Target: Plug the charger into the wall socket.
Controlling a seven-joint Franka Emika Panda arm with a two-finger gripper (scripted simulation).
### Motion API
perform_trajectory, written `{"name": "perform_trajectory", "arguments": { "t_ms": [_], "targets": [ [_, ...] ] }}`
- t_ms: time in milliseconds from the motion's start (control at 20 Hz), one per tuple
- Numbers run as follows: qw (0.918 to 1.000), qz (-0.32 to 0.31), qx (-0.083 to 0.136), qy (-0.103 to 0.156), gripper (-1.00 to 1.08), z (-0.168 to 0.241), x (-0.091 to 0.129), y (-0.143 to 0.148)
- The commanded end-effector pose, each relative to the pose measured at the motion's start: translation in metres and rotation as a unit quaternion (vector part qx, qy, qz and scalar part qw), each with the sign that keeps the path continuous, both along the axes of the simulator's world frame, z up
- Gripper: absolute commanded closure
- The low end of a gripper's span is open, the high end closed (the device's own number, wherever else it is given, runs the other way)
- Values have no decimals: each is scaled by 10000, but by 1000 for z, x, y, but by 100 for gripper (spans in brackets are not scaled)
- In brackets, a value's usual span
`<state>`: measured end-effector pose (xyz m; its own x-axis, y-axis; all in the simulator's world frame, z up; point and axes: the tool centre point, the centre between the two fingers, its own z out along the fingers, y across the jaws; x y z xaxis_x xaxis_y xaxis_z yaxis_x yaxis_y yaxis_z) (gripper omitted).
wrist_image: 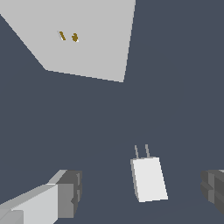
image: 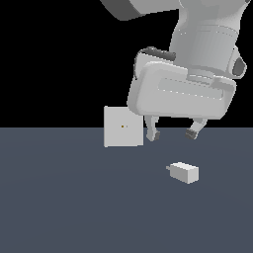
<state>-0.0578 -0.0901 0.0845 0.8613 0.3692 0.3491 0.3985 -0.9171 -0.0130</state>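
The charger (image: 185, 172) is a small white block lying on the dark floor, its thin prongs pointing toward the exterior view's left. In the wrist view the charger (wrist_image: 149, 178) shows two prongs aimed toward the socket. The wall socket (image: 122, 127) is an upright light grey square plate with a tiny orange dot at its centre; in the wrist view the socket (wrist_image: 87, 39) shows two orange marks. My gripper (image: 173, 132) hangs open and empty above the charger, fingers apart. In the wrist view the gripper (wrist_image: 142, 192) has its fingertips (wrist_image: 70, 192) on either side of the charger, not touching it.
The flat dark grey floor (image: 74, 197) runs under everything. The arm's large white hand body (image: 180, 94) hangs above the charger, to the exterior view's right of the socket.
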Motion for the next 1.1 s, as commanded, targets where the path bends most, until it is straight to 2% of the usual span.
{"name": "perform_trajectory", "arguments": {
  "t_ms": [0,550,1050],
  "targets": [
    [9999,101,29,-100,-92,-4,0,-4],
    [9983,420,122,-387,-92,-19,3,-18],
    [9978,482,138,-427,-92,-22,3,-21]
  ]
}}
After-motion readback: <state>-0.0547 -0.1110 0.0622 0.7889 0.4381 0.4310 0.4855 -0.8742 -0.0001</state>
